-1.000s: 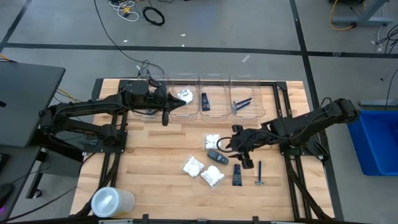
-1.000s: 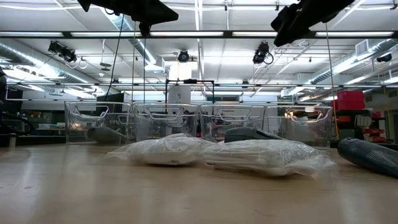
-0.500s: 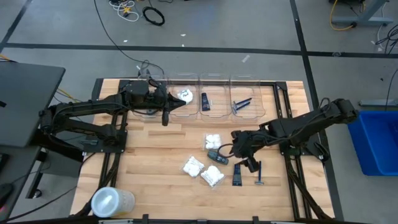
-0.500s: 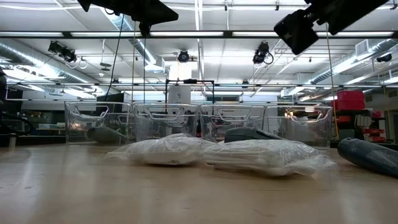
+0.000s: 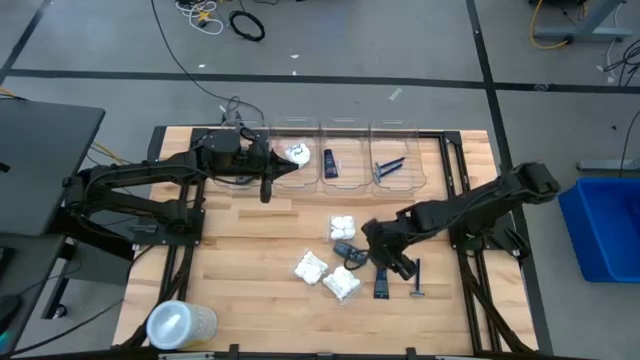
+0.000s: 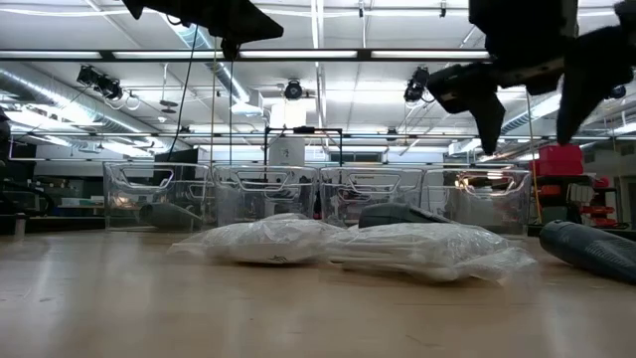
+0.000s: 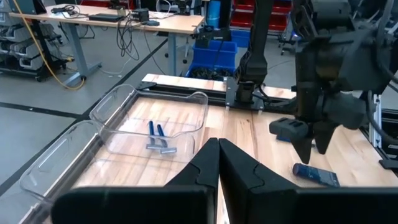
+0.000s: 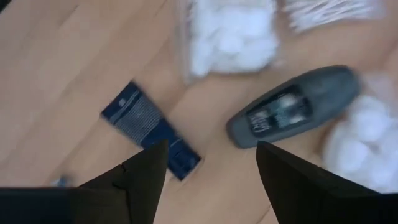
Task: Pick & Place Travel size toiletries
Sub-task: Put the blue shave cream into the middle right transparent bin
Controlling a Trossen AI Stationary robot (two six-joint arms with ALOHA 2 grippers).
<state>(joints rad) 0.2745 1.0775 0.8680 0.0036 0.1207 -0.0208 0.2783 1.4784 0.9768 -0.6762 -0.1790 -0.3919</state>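
The toiletries lie loose on the wooden table: a dark grey oval case [image 5: 348,252] [image 8: 292,109], a black tube [image 5: 381,285] [image 8: 149,130], a thin blue razor [image 5: 418,279] and white packets [image 5: 310,266] [image 5: 341,285] [image 5: 342,225]. My right gripper [image 5: 392,265] [image 8: 211,168] hangs open above the table, fingers pointing down, between the case and the tube, touching neither. My left gripper [image 5: 265,186] [image 7: 217,163] is shut, holds nothing, and hovers by the clear bins at the far side.
Several clear bins [image 5: 345,160] line the far edge; they hold a white packet [image 5: 297,152], a black tube [image 5: 330,163] and blue razors [image 5: 392,167] [image 7: 158,138]. A large translucent round container [image 5: 180,325] lies at the near left corner. Bare wood lies left of the packets.
My right gripper has come down toward the dark grey case and the black tube, drifting a little toward the table's right. It has rolled and tipped, so that its fingers now point more steeply down. Nothing on the table has moved.
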